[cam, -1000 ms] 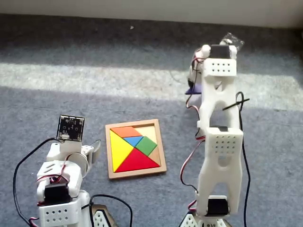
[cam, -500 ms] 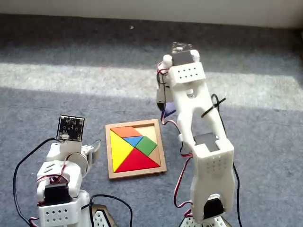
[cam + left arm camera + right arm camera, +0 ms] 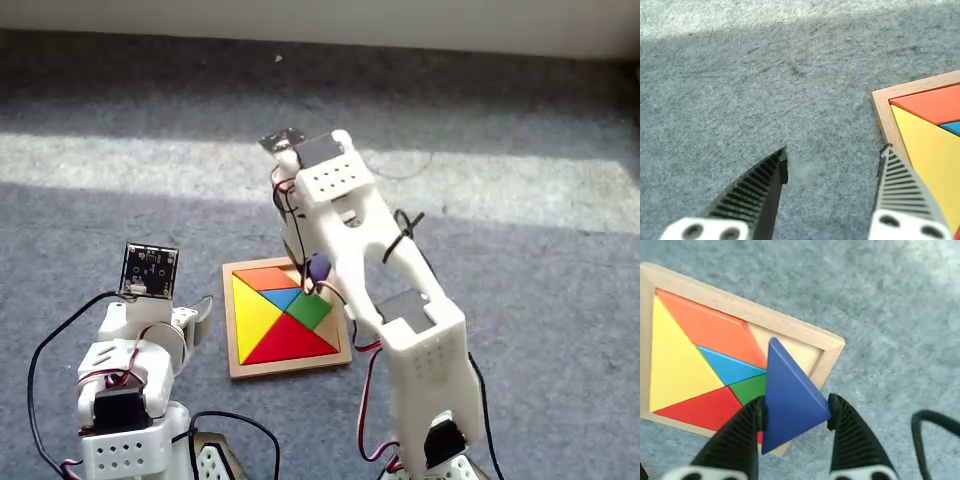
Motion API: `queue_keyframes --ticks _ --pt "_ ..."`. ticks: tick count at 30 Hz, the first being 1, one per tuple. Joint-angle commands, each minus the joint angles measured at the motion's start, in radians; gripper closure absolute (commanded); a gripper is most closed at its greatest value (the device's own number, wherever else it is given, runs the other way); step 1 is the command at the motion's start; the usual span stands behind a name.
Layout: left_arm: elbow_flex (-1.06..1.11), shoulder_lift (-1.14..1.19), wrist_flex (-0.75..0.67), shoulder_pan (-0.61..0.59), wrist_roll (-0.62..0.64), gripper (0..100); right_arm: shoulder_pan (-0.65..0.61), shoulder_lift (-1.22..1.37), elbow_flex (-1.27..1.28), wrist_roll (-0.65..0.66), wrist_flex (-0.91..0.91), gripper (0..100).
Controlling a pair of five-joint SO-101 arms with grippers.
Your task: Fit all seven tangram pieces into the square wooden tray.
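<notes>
The right arm's jaws (image 3: pixel 796 407) are clamped on a dark blue triangle (image 3: pixel 790 395), held over the square wooden tray (image 3: pixel 790 327) by its one bare corner. In the tray lie an orange parallelogram (image 3: pixel 715 325), yellow triangle (image 3: pixel 675 365), red triangle (image 3: pixel 705 407), light-blue triangle (image 3: pixel 727 365) and green square (image 3: pixel 752 387). The left arm's jaws (image 3: pixel 834 152) gape wide over the grey carpet (image 3: pixel 740 75), just beside the tray's edge.

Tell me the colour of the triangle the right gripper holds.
Dark blue; the triangle shows best in the right wrist view.
</notes>
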Motion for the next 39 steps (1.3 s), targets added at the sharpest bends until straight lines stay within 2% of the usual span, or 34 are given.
queue_keyframes --ticks 1,11,17,23,39 --pt "-0.005 -0.012 -0.005 0.015 -0.008 71 -0.013 -0.068 0.081 0.127 -0.120 99.0" --pt "-0.005 -0.012 -0.003 0.015 -0.008 71 -0.013 -0.068 0.128 0.316 -0.159 98.5" --pt "-0.005 -0.012 -0.003 0.015 -0.008 71 -0.013 -0.068 0.131 0.316 -0.159 98.0" --pt "-0.005 -0.012 -0.002 0.015 -0.008 71 -0.013 -0.068 0.133 0.313 -0.153 86.5" --pt "-0.005 -0.012 -0.002 0.015 -0.008 71 -0.056 -0.068 0.133 0.313 -0.127 85.9"
